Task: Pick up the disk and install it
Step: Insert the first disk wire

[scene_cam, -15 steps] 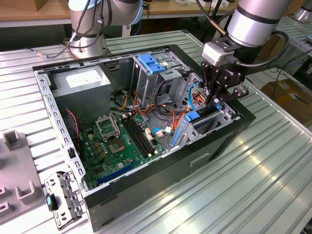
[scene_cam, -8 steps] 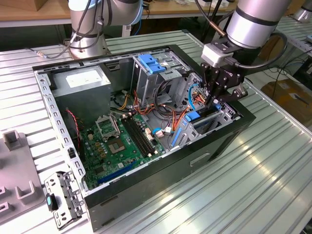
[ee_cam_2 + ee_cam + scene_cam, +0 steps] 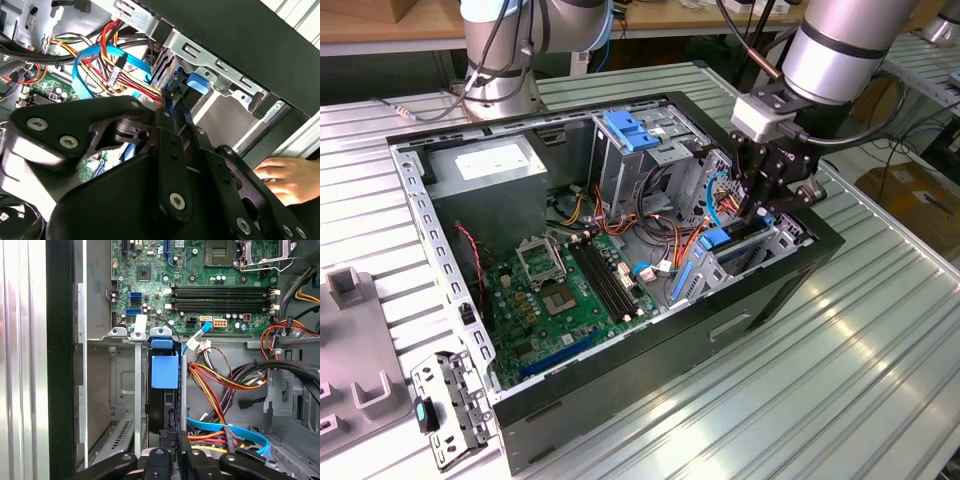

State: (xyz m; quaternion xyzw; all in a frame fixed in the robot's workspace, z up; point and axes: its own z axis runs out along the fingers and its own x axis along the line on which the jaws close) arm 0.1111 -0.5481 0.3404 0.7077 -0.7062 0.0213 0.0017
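The disk [image 3: 165,371] stands on edge in the narrow drive bay of the open computer case [image 3: 620,400], its blue side rail facing up between the bay's metal walls. In the exterior view the disk [image 3: 718,240] sits at the case's right end, directly under my gripper [image 3: 757,208]. My gripper [image 3: 175,436] reaches into the bay with its fingers pressed together on the disk's near end. In the second wrist view my gripper [image 3: 169,100] shows a thin dark edge between its tips, just short of the disk's blue end [image 3: 196,82].
Orange, red and blue cables [image 3: 225,385] crowd one side of the bay. The motherboard [image 3: 570,290], a grey box with a white sticker [image 3: 485,165] and a blue latch piece [image 3: 635,130] lie deeper in. A person's hand [image 3: 282,175] rests outside the case wall.
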